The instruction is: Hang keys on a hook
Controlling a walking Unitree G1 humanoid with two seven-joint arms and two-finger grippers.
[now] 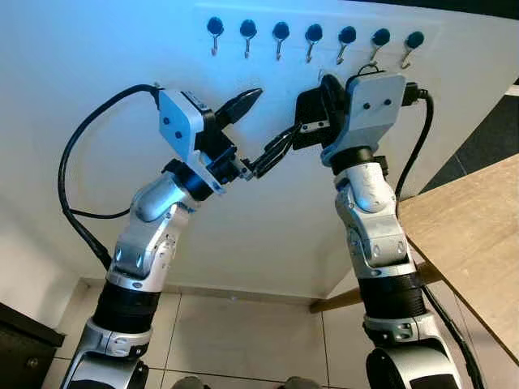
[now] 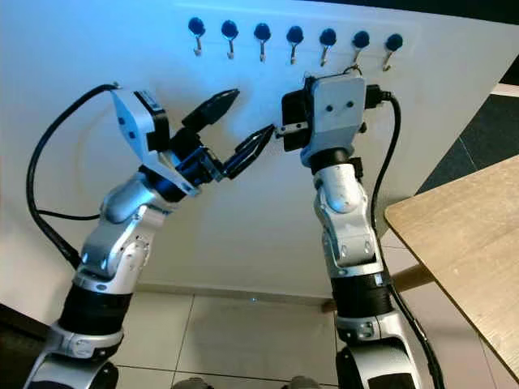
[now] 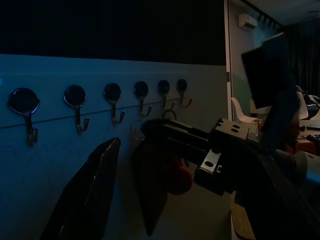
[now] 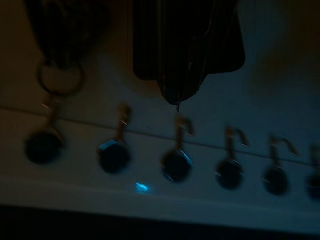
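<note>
Arms raised to the hook rail, keys held high for hanging.

Worktop (image 1: 478,235) lies at four o'clock, unused. The left tool (image 2: 235,126) stands with fingers wide apart, empty, its lower tip touching the right tool (image 1: 324,101), probably to steady it. The right tool seems clamped on the keys (image 4: 57,75), their ring dangling just below the hooks (image 1: 313,36) at twelve o'clock, though its fingers are mostly hidden.
</note>
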